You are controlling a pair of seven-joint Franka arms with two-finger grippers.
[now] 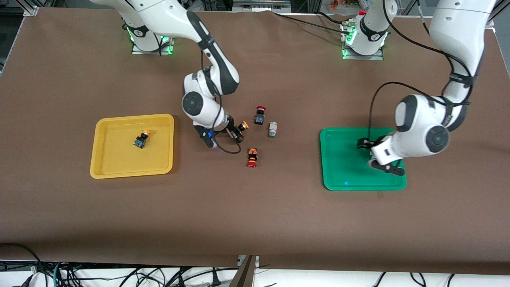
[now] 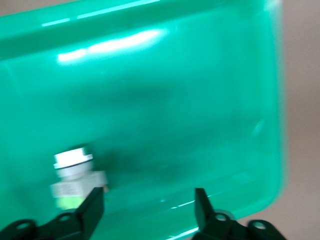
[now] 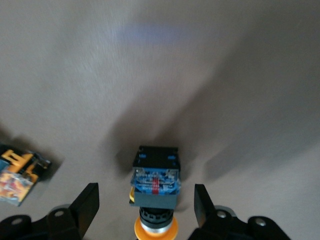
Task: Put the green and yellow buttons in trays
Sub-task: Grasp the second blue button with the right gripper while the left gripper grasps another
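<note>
My left gripper (image 2: 149,200) hangs open low over the green tray (image 1: 342,159). A white button with a green end (image 2: 74,179) lies on the tray floor just outside one finger, free of the jaws. In the front view the left gripper (image 1: 378,159) hides that button. My right gripper (image 3: 145,200) stands open at the table's middle, one finger on each side of a yellow-capped button (image 3: 155,187) with a dark blue base (image 1: 243,126). A second yellow-capped button (image 1: 141,139) lies in the yellow tray (image 1: 103,159). Another white and green button (image 1: 272,129) lies on the table.
A red-capped black button (image 1: 259,114) stands close to the right gripper (image 1: 238,133). A red-capped button with an orange-and-black body (image 1: 252,156) lies nearer the front camera (image 3: 17,175). Brown tabletop separates the two trays.
</note>
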